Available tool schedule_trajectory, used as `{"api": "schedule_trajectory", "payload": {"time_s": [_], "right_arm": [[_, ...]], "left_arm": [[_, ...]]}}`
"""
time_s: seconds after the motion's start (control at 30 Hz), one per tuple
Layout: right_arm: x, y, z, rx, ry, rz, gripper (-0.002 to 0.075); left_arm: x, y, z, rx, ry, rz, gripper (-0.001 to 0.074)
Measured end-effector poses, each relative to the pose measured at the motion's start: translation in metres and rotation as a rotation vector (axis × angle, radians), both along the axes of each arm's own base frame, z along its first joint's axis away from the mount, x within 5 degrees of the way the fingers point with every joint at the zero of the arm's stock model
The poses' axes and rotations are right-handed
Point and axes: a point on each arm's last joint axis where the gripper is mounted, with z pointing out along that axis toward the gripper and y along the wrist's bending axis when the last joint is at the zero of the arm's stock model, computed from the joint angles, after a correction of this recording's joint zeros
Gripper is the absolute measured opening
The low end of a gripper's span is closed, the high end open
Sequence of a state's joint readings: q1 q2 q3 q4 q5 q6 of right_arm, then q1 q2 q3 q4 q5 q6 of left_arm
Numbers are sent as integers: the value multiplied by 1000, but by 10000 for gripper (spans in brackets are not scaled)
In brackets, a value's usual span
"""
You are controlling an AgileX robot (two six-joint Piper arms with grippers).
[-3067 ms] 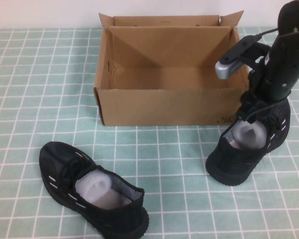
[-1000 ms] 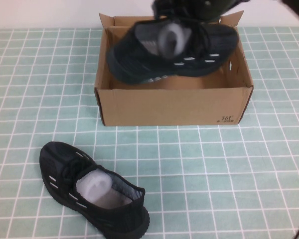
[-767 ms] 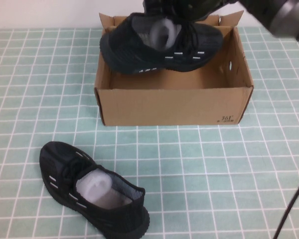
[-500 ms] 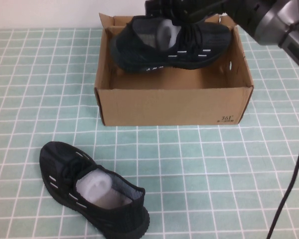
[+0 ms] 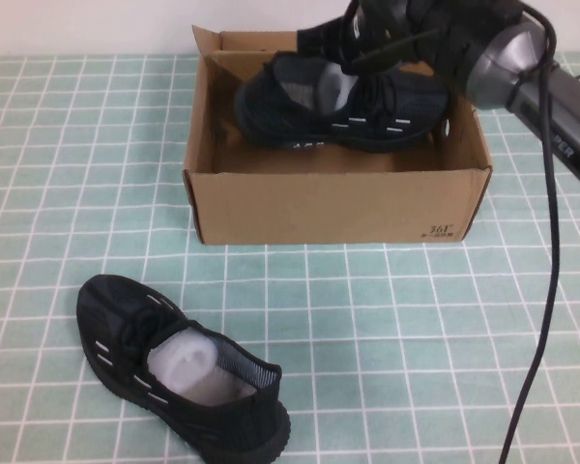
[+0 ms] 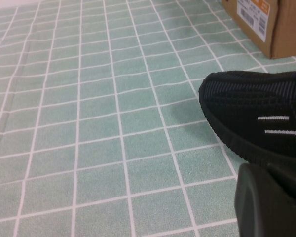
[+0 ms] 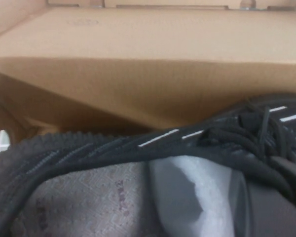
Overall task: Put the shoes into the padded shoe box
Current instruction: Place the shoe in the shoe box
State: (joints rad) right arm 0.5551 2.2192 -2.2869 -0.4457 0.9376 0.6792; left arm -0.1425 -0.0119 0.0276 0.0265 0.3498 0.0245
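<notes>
One black knit shoe (image 5: 338, 111) with white dash marks hangs tilted in the open brown cardboard box (image 5: 338, 208), toe toward the right wall. My right gripper (image 5: 367, 53) is shut on its tongue and laces from above. The right wrist view shows the shoe's collar (image 7: 89, 158), its white paper stuffing (image 7: 187, 192) and the box's inner wall (image 7: 138, 84). The second shoe (image 5: 174, 372) lies on the table at the front left. My left gripper (image 6: 271, 202) hovers just beside that shoe's toe (image 6: 256, 118); it is out of the high view.
The table is covered by a green cloth with a white grid (image 5: 387, 329). The box's flaps stand upright at the back. A black cable (image 5: 546, 290) hangs from the right arm down the right side. A box corner with a label (image 6: 266, 19) shows in the left wrist view.
My right arm lifted the shoe from the table right of the box, carried it over the box and has lowered it rightward between the walls. The other shoe has not moved.
</notes>
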Motion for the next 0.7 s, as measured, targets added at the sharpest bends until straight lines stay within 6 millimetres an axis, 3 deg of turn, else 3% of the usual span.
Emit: {"api": "schedule_trajectory", "payload": {"time_s": [0.33,0.7], "right_arm": [[22,3,-34,7,-15,15,13],[34,4,-56,-24,-21,57,13]], "left_arm": [[0,0,0,0,0,0,-5],[0,0,0,0,0,0,-6]]}}
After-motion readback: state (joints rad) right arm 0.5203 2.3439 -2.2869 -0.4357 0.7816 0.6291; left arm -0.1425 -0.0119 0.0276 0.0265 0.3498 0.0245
